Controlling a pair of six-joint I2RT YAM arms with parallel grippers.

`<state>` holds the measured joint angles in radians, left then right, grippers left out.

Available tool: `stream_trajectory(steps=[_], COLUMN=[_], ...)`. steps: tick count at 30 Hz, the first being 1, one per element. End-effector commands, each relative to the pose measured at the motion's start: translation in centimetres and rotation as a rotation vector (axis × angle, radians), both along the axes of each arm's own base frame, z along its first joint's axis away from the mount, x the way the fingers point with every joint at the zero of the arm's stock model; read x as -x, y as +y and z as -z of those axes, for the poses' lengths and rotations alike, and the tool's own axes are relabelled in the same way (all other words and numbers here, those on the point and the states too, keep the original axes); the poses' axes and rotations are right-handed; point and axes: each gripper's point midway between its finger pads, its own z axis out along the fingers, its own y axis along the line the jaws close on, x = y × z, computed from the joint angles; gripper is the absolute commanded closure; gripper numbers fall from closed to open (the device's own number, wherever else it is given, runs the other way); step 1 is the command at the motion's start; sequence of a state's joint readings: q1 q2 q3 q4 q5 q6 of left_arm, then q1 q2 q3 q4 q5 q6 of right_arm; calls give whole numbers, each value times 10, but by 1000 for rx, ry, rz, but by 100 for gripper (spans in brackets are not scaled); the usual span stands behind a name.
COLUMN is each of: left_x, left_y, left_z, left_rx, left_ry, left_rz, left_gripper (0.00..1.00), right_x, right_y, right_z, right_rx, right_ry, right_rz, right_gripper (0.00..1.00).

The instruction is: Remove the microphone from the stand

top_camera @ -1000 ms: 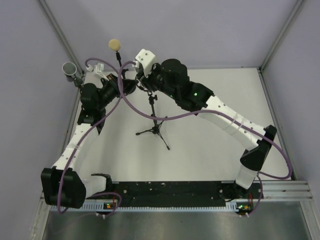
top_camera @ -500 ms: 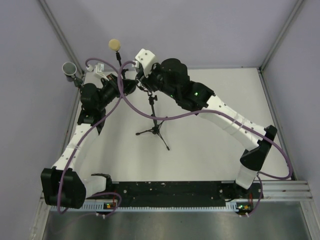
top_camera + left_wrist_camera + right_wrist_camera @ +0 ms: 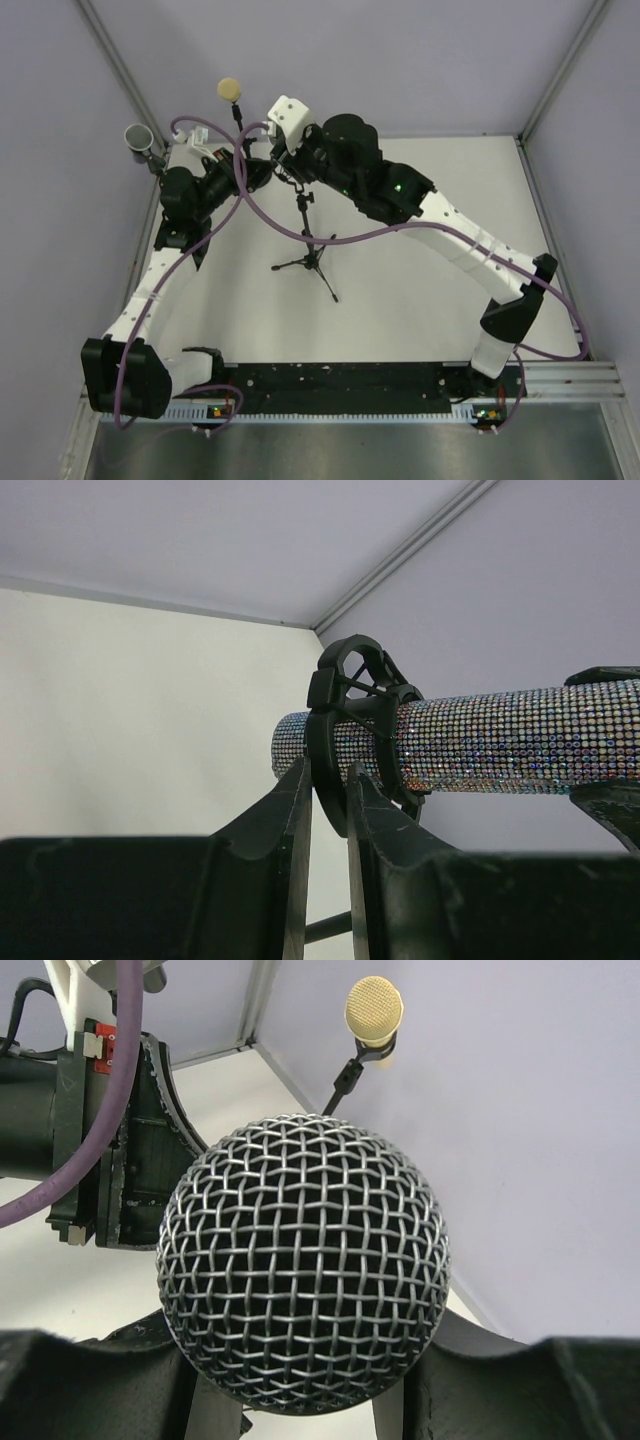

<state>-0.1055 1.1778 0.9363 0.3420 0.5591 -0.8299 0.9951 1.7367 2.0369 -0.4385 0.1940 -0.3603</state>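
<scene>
The black tripod stand (image 3: 308, 250) rises at the table's middle. Its black clip (image 3: 352, 712) rings the glittery microphone body (image 3: 490, 745), which lies level. My left gripper (image 3: 328, 785) is shut on the clip's lower ring, and it sits left of the stand top in the top view (image 3: 264, 172). My right gripper (image 3: 305, 1405) is shut on the microphone just behind its round wire-mesh head (image 3: 303, 1290). In the top view the right gripper (image 3: 289, 163) meets the left one above the stand, and the microphone is hidden between them.
A second microphone with a tan head (image 3: 230, 89) stands at the back left and also shows in the right wrist view (image 3: 374, 1010). A grey-headed one (image 3: 137, 136) stands by the left wall. Purple cables (image 3: 300, 230) loop around the stand. Walls close in on three sides.
My right arm has shifted very slightly. The left arm, the stand and the microphone have not visibly moved.
</scene>
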Motion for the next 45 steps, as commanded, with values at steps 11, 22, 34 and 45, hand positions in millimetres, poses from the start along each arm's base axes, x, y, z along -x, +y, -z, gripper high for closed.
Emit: stream_trajectory(steps=[11,22,34,45], left_x=[-12,-15,-11,-7], left_y=[14,15,15,13], left_z=[22,26,21,18], left_rx=[-76,-80,-81,-74], left_ry=[24,30,15,1], left_rz=[-77,-88,-87,-72], left_gripper=[100,100,100,100], right_x=[33,40,29,8], right_y=[-19,-24,-14,-2], right_z=[-86,-104,-74,-30], right_rx=[-169,-198,-125,-81], right_ry=[-113,-128,-115,-78], right_rz=[-43,-53,-38,9], right_gripper=[76,75,38,21])
